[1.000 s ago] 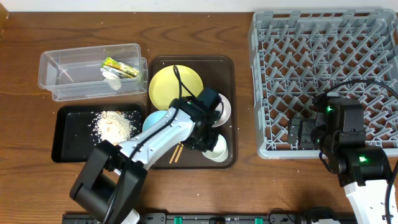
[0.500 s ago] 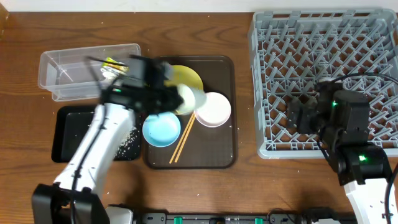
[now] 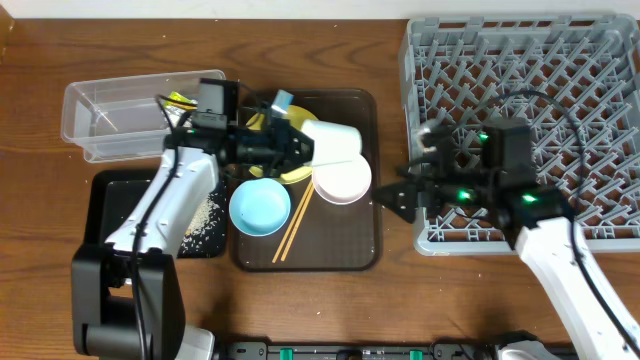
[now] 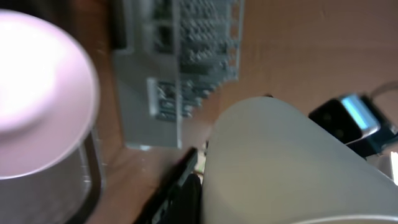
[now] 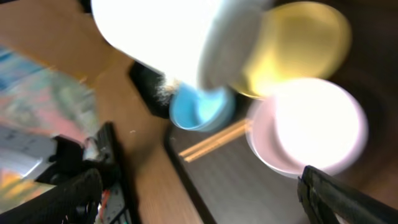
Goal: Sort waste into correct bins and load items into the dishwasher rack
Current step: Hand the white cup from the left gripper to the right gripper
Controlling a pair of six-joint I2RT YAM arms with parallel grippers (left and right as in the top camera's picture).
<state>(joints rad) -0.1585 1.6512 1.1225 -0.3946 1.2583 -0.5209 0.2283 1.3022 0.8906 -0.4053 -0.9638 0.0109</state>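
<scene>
My left gripper (image 3: 298, 146) is shut on the small pale green cup (image 3: 335, 142) and holds it on its side above the round yellow plate (image 3: 268, 140). The cup fills the lower right of the left wrist view (image 4: 280, 155), with a black finger (image 4: 185, 194) at its side. The whitish bowl (image 3: 343, 179), light blue bowl (image 3: 260, 208) and wooden chopsticks (image 3: 293, 226) lie on the dark brown serving tray (image 3: 350, 250). My right gripper (image 3: 397, 195) is open and empty between this tray and the grey dishwasher rack (image 3: 560, 90). In the right wrist view the cup (image 5: 174, 37) hangs above the bowls.
The clear tub (image 3: 110, 115) at the back left holds the green-and-orange wrapper (image 3: 179, 100), partly hidden by my left arm. The black tray (image 3: 115, 215) in front of it holds white rice scraps (image 3: 203, 216). The right arm's cable loops over the rack.
My left gripper took the cup from the tray's front right, lifted it over the plate and turned it sideways, pointing right. My right arm swung left off the rack toward the tray.
</scene>
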